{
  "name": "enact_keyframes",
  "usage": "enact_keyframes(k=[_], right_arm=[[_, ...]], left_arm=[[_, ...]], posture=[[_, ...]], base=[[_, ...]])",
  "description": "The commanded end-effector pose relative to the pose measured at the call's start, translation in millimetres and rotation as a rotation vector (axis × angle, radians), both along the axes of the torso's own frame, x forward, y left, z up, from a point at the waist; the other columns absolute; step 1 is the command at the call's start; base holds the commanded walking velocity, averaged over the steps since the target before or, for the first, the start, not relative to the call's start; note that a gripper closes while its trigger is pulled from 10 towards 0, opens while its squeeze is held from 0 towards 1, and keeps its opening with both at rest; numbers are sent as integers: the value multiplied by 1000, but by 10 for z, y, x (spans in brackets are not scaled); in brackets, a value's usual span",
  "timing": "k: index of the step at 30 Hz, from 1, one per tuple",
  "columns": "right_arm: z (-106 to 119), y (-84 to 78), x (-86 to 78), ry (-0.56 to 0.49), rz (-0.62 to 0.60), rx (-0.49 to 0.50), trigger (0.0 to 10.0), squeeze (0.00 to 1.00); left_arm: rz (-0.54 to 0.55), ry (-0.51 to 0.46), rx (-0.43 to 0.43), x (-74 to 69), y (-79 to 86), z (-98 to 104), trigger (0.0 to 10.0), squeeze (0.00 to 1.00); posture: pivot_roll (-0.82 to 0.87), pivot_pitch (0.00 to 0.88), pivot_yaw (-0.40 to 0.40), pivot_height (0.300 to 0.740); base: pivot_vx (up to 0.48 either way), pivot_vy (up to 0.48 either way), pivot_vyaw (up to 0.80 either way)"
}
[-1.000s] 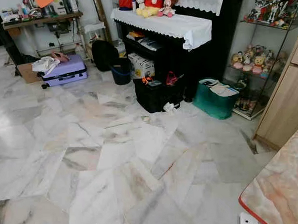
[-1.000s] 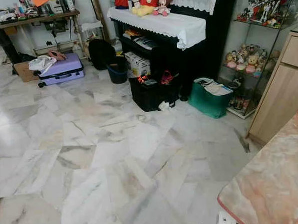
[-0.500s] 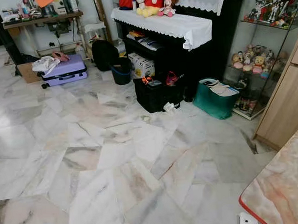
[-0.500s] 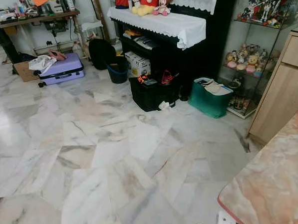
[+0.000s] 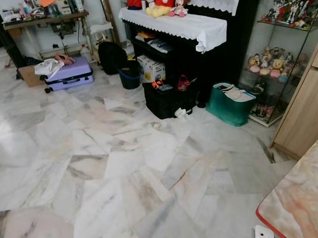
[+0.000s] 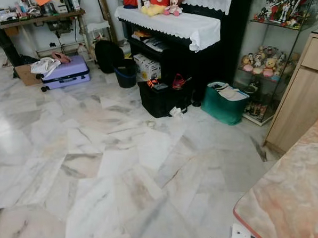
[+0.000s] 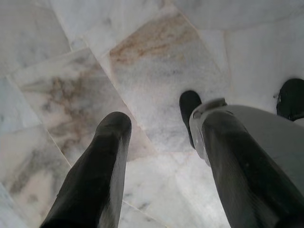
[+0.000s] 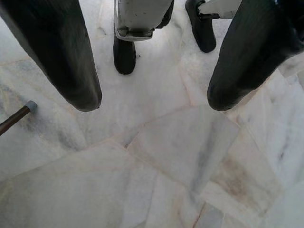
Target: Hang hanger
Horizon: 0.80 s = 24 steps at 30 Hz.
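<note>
While both hang, left hand agape, marble floor

Floor: polished marble tiles, white with grey and brown veins, glossy.
Cabinet: light wood, smooth and matt.
Table top: pinkish marble look, red edge.
Cloth on the black furniture: white fabric, lace border.
Suitcase: lilac hard plastic, smooth.
Left gripper fingers: black, matt.
</note>
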State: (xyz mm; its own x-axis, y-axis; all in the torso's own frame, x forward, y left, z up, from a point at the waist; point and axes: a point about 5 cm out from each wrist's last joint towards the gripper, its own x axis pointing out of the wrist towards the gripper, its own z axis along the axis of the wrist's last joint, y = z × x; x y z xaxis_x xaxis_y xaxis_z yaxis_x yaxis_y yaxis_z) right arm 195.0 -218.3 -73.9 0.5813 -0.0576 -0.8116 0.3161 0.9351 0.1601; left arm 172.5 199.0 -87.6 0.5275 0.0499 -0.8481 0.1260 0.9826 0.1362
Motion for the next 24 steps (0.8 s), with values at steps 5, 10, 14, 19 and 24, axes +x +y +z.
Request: enact_keyframes(k=[5, 10, 14, 19, 24], right_arm=[[7, 6, 16, 2, 11, 0, 10000, 0], [5, 12, 16, 1, 7, 2, 10000, 0], [3, 15, 12, 2, 3, 3, 10000, 0], [0, 14, 7, 4, 5, 0, 10000, 0], [-3, 21, 4, 3, -1, 1, 10000, 0]], left_arm=[[11, 31, 1, -92, 30, -37, 10000, 0], [15, 34, 3, -110, 41, -43, 10000, 0], [16, 39, 6, -134, 27, -55, 10000, 0], [11, 46, 12, -146, 7, -64, 10000, 0], [15, 47, 10, -125, -6, -59, 10000, 0]], posture=[[106, 0, 24, 740], [89, 0, 32, 740], [82, 0, 37, 740], [81, 0, 38, 740], [79, 0, 45, 740]], base=[[-247, 0, 0], [-247, 0, 0], [-123, 0, 0], [0, 0, 0], [0, 0, 0]])
